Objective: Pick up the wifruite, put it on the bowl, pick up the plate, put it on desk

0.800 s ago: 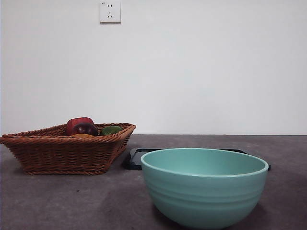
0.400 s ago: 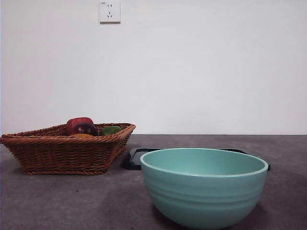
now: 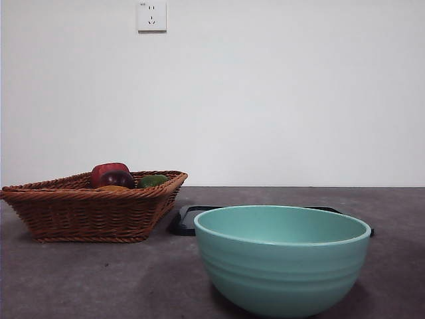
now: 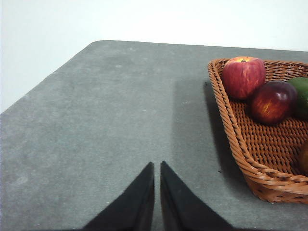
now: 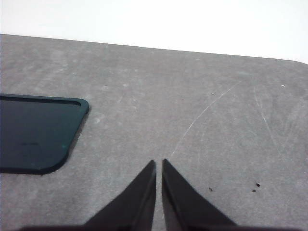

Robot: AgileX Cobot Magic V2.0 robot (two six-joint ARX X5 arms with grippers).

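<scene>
The wifruite (image 3: 114,189) shows only as a dull orange-brown sliver above the rim of a wicker basket (image 3: 86,212) at the left. The teal-green bowl (image 3: 282,259) stands near and empty at the right front of the desk (image 3: 99,279). Behind it lies a flat dark plate (image 3: 188,220), also in the right wrist view as the plate (image 5: 33,132). My left gripper (image 4: 157,166) is shut and empty over bare desk beside the basket (image 4: 240,154). My right gripper (image 5: 159,163) is shut and empty, beside the plate's corner. Neither arm shows in the front view.
In the basket lie a red apple (image 4: 243,76), a dark purple fruit (image 4: 272,101) and a green fruit (image 4: 301,96). A white wall with a socket (image 3: 152,16) stands behind the desk. The desk's rounded far corner (image 4: 96,44) is beyond the left gripper.
</scene>
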